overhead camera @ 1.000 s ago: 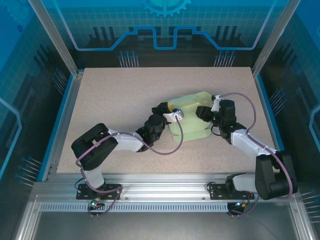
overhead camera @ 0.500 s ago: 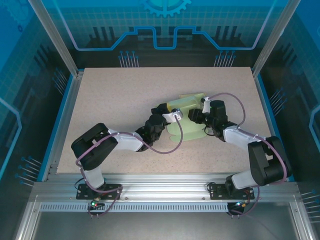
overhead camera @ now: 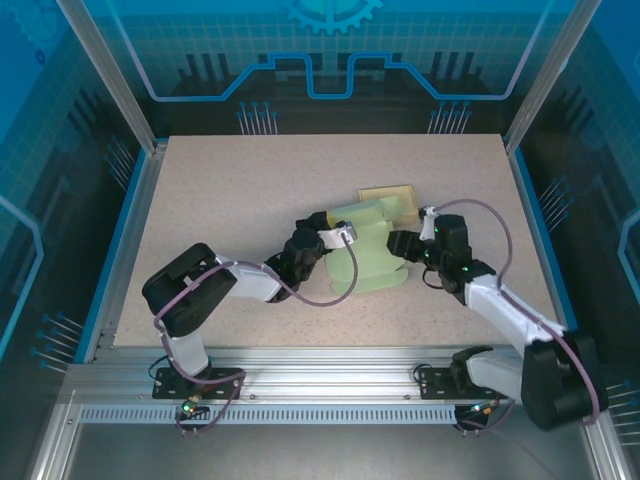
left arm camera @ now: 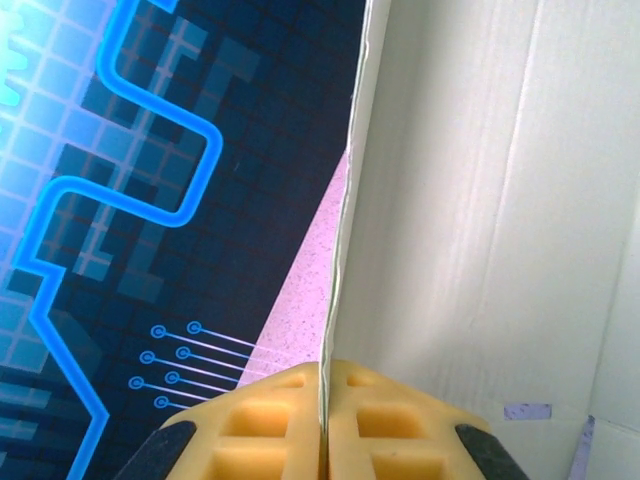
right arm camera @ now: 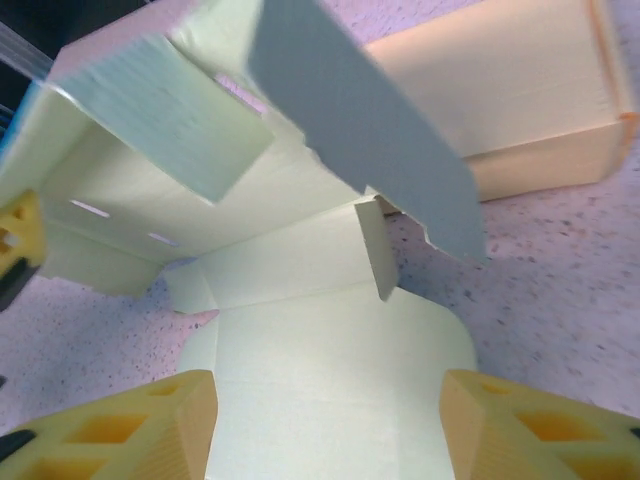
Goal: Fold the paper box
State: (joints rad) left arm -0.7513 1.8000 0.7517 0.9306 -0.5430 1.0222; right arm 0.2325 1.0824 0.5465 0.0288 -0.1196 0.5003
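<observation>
On the table (overhead camera: pixel 230 200), left gripper (left arm camera: pixel 323 420) is clamping the box (overhead camera: pixel 365 245) wall mid-fold; right gripper (right arm camera: pixel 335 420), at its three o'clock, is hovering spread, probably tucking the flap (right arm camera: pixel 330 340) next.

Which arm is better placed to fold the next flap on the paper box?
Right: the right pincer is open over a flap, while the left pincer is shut on the paper box wall.

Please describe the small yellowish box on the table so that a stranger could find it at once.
Near the middle of the speckled table sits a half-folded pale green paper box. Just behind it, toward the far right, lies the yellowish box. It alone is flat and closed, with tan edges.
</observation>
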